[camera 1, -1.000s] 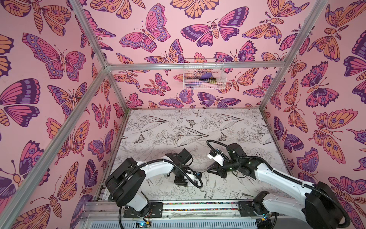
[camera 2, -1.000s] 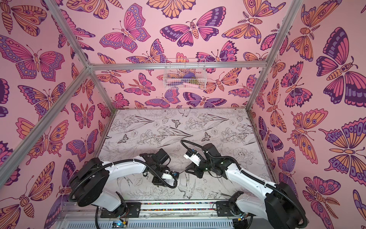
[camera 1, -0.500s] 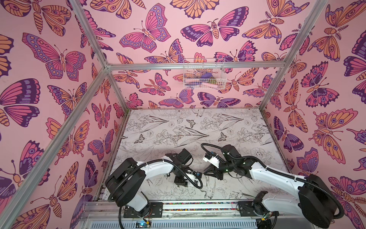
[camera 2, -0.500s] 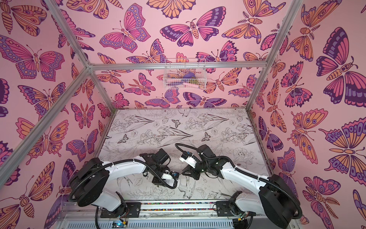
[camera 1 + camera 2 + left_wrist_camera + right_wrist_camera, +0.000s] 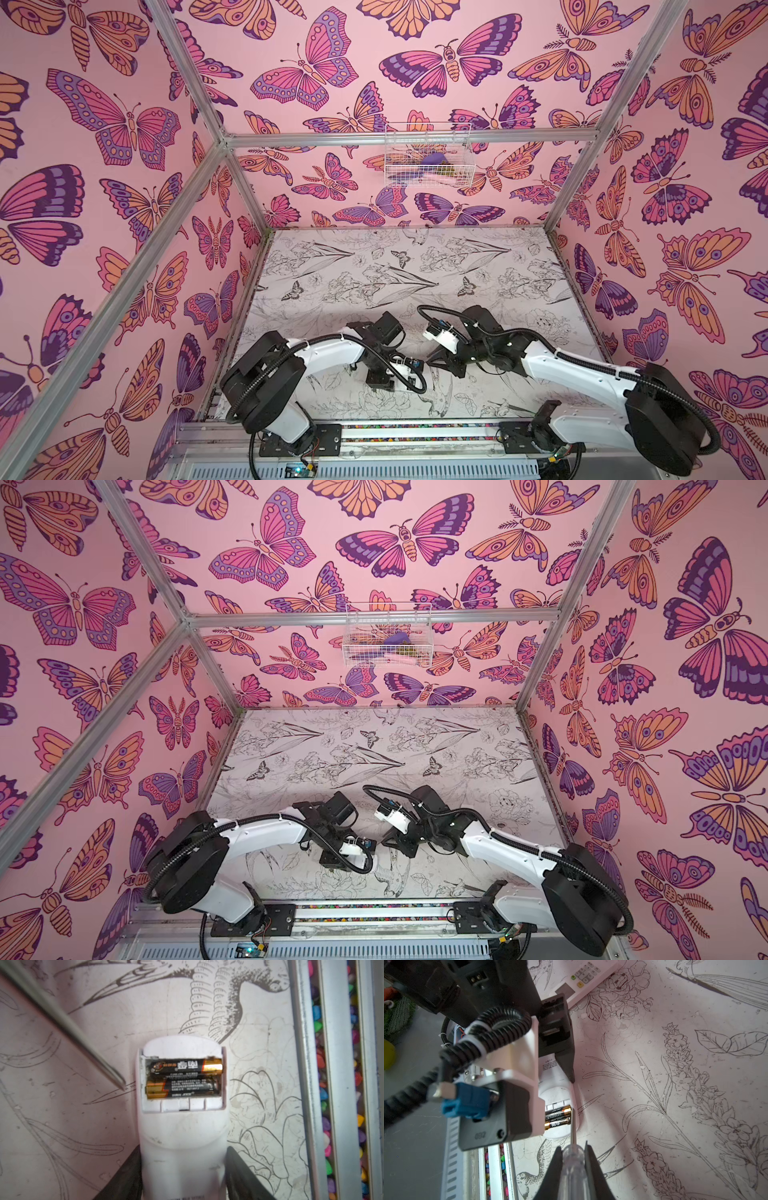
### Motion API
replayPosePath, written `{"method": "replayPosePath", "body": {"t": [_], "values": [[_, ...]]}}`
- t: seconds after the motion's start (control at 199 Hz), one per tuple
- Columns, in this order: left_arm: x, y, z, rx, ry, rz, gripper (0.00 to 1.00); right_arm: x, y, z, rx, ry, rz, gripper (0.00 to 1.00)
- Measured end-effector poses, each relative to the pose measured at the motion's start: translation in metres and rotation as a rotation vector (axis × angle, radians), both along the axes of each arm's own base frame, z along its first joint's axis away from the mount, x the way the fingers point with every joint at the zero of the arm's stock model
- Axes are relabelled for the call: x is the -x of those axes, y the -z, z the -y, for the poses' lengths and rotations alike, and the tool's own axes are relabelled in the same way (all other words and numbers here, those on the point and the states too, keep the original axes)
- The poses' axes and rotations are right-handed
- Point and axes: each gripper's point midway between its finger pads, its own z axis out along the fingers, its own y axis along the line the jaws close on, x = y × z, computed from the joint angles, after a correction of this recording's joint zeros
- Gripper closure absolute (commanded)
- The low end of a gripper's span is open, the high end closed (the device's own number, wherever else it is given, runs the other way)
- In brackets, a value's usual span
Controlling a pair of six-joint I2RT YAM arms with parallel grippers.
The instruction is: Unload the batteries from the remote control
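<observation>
- Gripping the white remote [image 5: 182, 1132] across its width: left claw [image 5: 182, 1148], part open, one dark finger [image 5: 128, 1176] pressed to each long side. Back of the remote faces up.
- The battery compartment is open, at the end of the remote past the fingertips. Two batteries [image 5: 185, 1067] sit in it side by side, black with gold ends, the gold ends pointing opposite ways.
- Right claw [image 5: 573, 1146] is almost closed, pinching the clear handle of a screwdriver [image 5: 572, 1172]. Its metal shaft points toward the compartment.
- In the left wrist view the shaft tip sits just beside the remote's side wall, level with the batteries. Whether it touches remote or counter, cannot tell.
- The remote lies flat on the counter [image 5: 374, 266], close to the edge where the arm bases are mounted, about midway along it. In both top views it is mostly hidden under the left claw.
- The two claws are near each other, tips angled toward one another.
- A second remote [image 5: 583, 978], white, lies on the counter with buttons and small screen up. It is on the far side of the left claw from the screwdriver, apart from the held one.
- A wire basket [image 5: 428, 156] hangs on the back wall, well apart.
</observation>
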Motion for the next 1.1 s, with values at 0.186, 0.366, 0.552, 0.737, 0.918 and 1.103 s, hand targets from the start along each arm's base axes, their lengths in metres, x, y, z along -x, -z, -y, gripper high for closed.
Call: {"method": "replayPosePath", "body": {"t": [0.186,0.366,0.552,0.737,0.918,1.103], "values": [[0.0,0.0,0.0,-0.001,-0.007,-0.002,0.58,0.002,-0.001,-0.004,-0.003,-0.011,0.015,1.0],[0.0,0.0,0.0,-0.001,-0.008,-0.003,0.59,0.003,0.0,-0.006,0.0,-0.016,0.016,1.0],[0.0,0.0,0.0,0.001,-0.008,-0.001,0.58,0.003,0.003,-0.006,0.012,-0.015,0.017,1.0],[0.0,0.0,0.0,0.006,-0.01,0.0,0.6,0.005,0.005,-0.006,0.017,-0.019,0.015,1.0],[0.0,0.0,0.0,0.009,-0.008,-0.001,0.64,0.009,0.009,-0.007,0.025,-0.031,0.005,1.0],[0.0,0.0,0.0,0.01,-0.008,0.0,0.66,0.007,0.011,-0.007,0.037,-0.027,0.022,1.0]]}}
